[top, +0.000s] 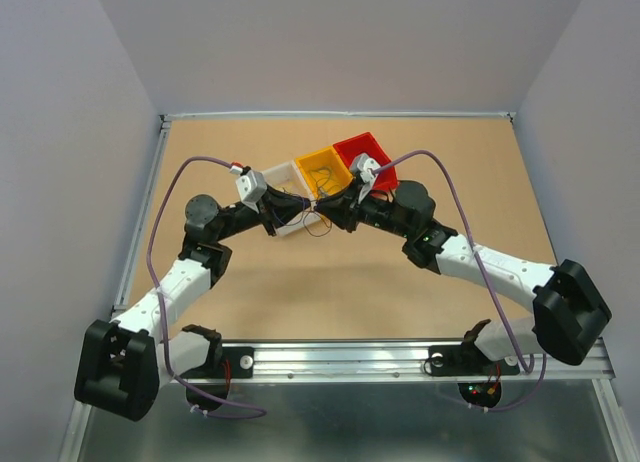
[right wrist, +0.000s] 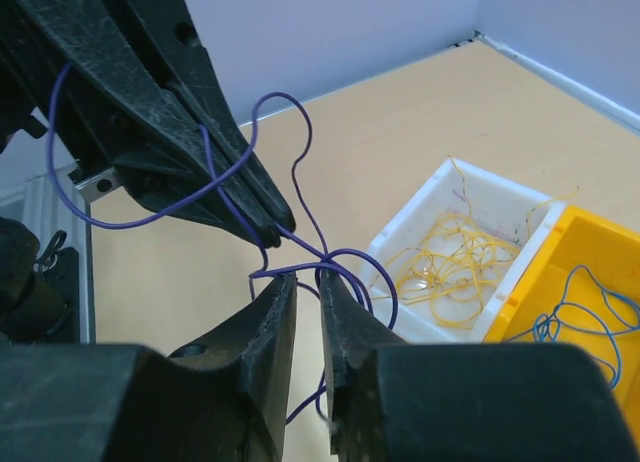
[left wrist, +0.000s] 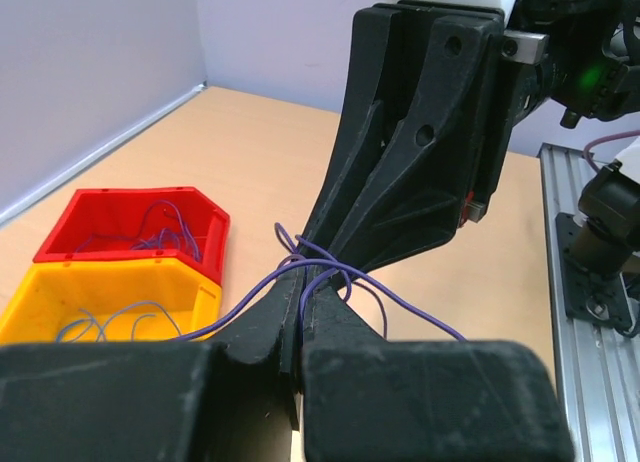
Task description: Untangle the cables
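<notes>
A tangle of thin purple cables (left wrist: 409,302) hangs over the table between my two grippers. The left gripper (left wrist: 298,274) is shut on these strands, which fan out to both sides of its tips. In the top view it (top: 303,217) meets the right gripper (top: 328,212) tip to tip in front of the bins. The right gripper (right wrist: 308,277) has its jaws a little apart. A purple cable loop (right wrist: 394,302) lies across its tips and curls beside the right finger. More purple strands trail below, partly hidden by the fingers.
Three bins stand in a row behind the grippers. The white bin (right wrist: 420,217) holds yellow wires (right wrist: 450,262). The yellow bin (right wrist: 590,242) holds blue wires (right wrist: 570,322). The red bin (left wrist: 215,227) holds purple wires (left wrist: 165,232). A metal rail (top: 400,357) runs along the near edge.
</notes>
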Controlling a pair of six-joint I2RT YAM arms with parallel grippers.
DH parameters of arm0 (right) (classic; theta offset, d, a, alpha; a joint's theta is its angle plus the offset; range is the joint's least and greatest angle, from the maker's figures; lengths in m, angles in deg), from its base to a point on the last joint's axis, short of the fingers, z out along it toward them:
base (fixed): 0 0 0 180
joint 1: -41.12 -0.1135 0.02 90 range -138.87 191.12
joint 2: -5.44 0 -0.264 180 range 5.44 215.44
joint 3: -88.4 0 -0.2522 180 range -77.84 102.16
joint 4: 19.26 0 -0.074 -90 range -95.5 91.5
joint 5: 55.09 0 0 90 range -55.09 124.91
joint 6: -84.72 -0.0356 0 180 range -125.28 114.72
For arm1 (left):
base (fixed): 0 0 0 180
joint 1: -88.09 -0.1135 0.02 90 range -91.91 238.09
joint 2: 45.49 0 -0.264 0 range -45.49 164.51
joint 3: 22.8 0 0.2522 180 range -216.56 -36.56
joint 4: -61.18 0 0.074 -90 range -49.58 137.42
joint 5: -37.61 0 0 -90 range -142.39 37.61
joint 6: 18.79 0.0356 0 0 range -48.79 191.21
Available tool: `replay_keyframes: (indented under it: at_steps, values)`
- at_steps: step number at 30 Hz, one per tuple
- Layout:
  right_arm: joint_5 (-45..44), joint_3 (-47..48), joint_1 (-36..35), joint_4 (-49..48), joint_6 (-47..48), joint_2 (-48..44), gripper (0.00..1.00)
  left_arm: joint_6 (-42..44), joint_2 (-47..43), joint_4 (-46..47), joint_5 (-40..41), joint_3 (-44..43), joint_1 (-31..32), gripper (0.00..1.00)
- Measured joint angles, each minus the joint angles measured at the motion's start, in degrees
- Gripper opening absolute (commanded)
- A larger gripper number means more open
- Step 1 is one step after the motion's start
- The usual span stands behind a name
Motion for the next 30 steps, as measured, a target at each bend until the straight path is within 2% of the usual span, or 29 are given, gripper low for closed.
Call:
replay_keyframes:
  at_steps: [1, 2, 5, 8, 11, 15, 19, 22, 23, 24, 27, 29, 30]
  values:
    - [0.3, -0.1, 0.0, -0.1, 0.0, -0.1, 0.26, -0.2, 0.5, 0.0, -0.5, -0.2, 0.0, 0.0]
    - [0.8, -0.1, 0.0, -0.3, 0.2, -0.2, 0.32, -0.3, 0.9, 0.0, -0.8, -0.3, 0.0, 0.0]
    - [1.7, -0.1, 0.0, -0.8, 0.8, -0.2, 0.42, -0.8, 2.7, -0.1, -2.6, -1.6, 0.0, 0.0]
    - [2.3, -0.1, 0.0, -1.1, 1.2, -0.2, 0.49, -1.2, 3.8, -0.1, -4.0, -2.5, -0.1, 0.0]
    - [3.3, -0.1, 0.0, -1.3, 1.6, -0.2, 0.63, -1.8, 4.3, -0.1, -5.7, -2.8, -0.1, 0.0]
    - [3.8, -0.1, 0.0, -1.6, 1.9, 0.0, 0.66, -2.4, 4.3, -0.1, -7.2, -2.9, -0.1, 0.0]
    - [3.7, -0.1, 0.0, -1.7, 2.1, 0.2, 0.59, -3.1, 4.3, -0.1, -8.4, -2.9, -0.1, 0.0]
    - [3.3, -0.1, 0.0, -1.9, 2.3, 0.9, 0.44, -3.6, 4.3, -0.1, -9.3, -2.9, -0.1, 0.0]
    - [3.3, -0.1, 0.0, -1.9, 2.3, 1.0, 0.37, -3.7, 4.3, -0.1, -9.4, -2.9, -0.1, 0.0]
    - [3.3, -0.1, 0.0, -1.8, 2.3, 1.1, 0.24, -3.8, 4.4, -0.1, -9.5, -3.0, -0.1, 0.0]
    - [3.3, -0.1, -0.1, -1.6, 2.4, 1.4, 0.17, -4.1, 4.9, 0.0, -9.8, -3.6, -0.3, 0.0]
    - [2.5, -0.1, 0.0, -1.6, 2.4, 1.8, 0.01, -4.2, 4.9, 0.0, -10.6, -4.0, -0.3, 0.0]
    - [2.2, -0.1, 0.0, -1.6, 2.3, 1.9, 0.01, -4.1, 4.9, 0.0, -11.0, -4.0, -0.2, 0.0]
